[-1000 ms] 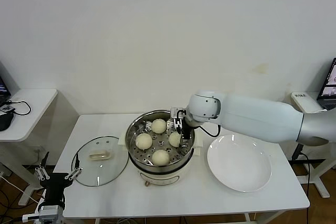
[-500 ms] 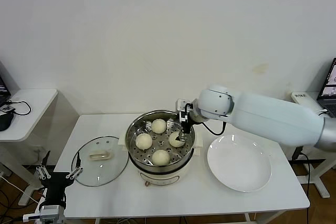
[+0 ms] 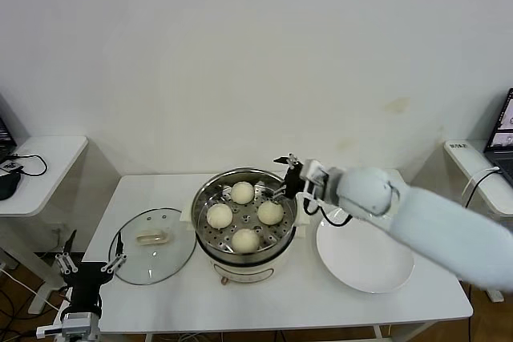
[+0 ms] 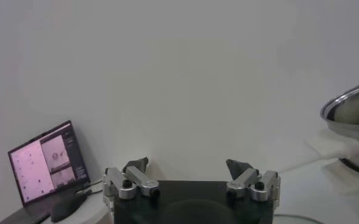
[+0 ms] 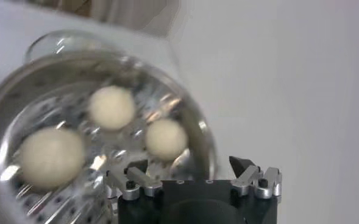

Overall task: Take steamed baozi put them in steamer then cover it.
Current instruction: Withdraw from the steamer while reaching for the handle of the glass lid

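A: Head view, quick. Right gripper (image 3: pixel 285 175)?
B: Fingers spread apart, nothing in them, hanging over the rim of the steamer (image 3: pixel 210 239) on the plate side. All four baozi (image 3: pixel 271 212) sit in the basket, the nearest one just below and beside the fingertips, not touching.
A: Cover?
B: The cover (image 3: pixel 152 244) lies flat on the table (image 3: pixel 321 298), on the far side of the steamer from the right gripper, close to the left gripper (image 3: pixel 88 262), which is parked well up at the table's corner, jaws apart, empty. White plate (image 3: pixel 365 249) sits under the right arm.
A: Left wrist view?
B: Left gripper (image 4: pixel 187 170) wide apart, holding nothing. Steamer (image 4: pixel 348 103) edge off to one side, well clear. A laptop (image 4: pixel 45 163) on the opposite side.
A: Right wrist view?
B: Right gripper (image 5: pixel 191 171) open and empty, above the steamer (image 5: pixel 205 141) rim. Three baozi (image 5: pixel 165 138) visible in the basket ahead of the fingers, the closest just beyond one fingertip. Cover (image 5: pixel 60 42) shows past the steamer's far edge.
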`<action>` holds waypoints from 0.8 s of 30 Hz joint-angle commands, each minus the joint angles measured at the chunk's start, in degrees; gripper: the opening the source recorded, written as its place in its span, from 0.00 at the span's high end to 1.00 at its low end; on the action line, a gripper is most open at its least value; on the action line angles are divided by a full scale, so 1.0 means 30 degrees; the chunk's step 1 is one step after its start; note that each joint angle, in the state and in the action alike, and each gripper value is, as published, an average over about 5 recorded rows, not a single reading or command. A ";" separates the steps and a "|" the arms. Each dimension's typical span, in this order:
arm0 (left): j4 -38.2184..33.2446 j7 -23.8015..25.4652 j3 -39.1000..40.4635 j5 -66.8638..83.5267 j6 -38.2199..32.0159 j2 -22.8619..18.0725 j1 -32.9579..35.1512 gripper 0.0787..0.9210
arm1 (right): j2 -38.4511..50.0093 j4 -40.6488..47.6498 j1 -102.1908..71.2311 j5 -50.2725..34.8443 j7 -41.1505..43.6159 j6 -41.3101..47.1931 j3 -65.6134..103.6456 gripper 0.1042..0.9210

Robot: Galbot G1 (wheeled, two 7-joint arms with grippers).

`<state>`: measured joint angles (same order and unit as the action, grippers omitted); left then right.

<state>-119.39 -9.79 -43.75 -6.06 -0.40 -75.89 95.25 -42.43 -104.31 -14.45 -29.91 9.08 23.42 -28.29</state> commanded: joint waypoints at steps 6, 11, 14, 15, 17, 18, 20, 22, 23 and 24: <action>0.1503 -0.0116 0.0652 -0.1404 -0.0412 -0.0103 -0.0467 0.12 | -0.8564 -0.0858 -2.0091 0.6352 0.0254 -1.1968 2.1659 0.12; 0.2182 -0.0059 0.0848 -0.4200 -0.0496 0.0287 -0.0661 0.12 | -1.1616 -0.0462 -2.2074 0.5862 0.1257 -1.3530 2.4944 0.12; 0.2665 -0.0035 0.0819 -0.8041 -0.0640 0.1017 -0.0741 0.12 | -1.2143 -0.0298 -2.3327 0.4825 0.1520 -1.3576 2.6073 0.12; 0.2878 -0.0046 0.0767 -0.9680 -0.0787 0.1328 -0.0767 0.12 | -1.2197 -0.0213 -2.3750 0.4522 0.1582 -1.3563 2.6397 0.12; 0.3306 -0.0119 0.0615 -1.2773 -0.1087 0.1977 -0.0771 0.12 | -1.2224 -0.0037 -2.4409 0.4217 0.1678 -1.3593 2.6934 0.12; 0.3521 -0.0161 0.0523 -1.4321 -0.1255 0.2286 -0.0746 0.12 | -1.2269 0.0022 -2.4635 0.4160 0.1691 -1.3601 2.7194 0.12; 0.3944 -0.0212 0.0431 -1.6992 -0.1474 0.2873 -0.0653 0.12 | -1.2420 0.0074 -2.5006 0.4132 0.1681 -1.3595 2.7647 0.12; 0.4382 -0.0221 0.0505 -1.9103 -0.1592 0.3372 -0.0670 0.12 | -1.2672 0.0045 -2.5270 0.4244 0.1597 -1.3570 2.7998 0.12; 0.4639 -0.0258 0.0616 -1.9857 -0.1608 0.3560 -0.0779 0.12 | -1.2802 0.0007 -2.5384 0.4347 0.1556 -1.3569 2.8101 0.12; 0.4973 -0.0361 0.0750 -2.0391 -0.1605 0.3731 -0.0961 0.12 | -1.2940 -0.0049 -2.5498 0.4470 0.1521 -1.3575 2.8167 0.12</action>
<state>-110.24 -10.17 -42.11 -35.32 -3.75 -70.68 93.33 -73.63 -104.51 -80.42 -16.95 12.41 -11.95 42.04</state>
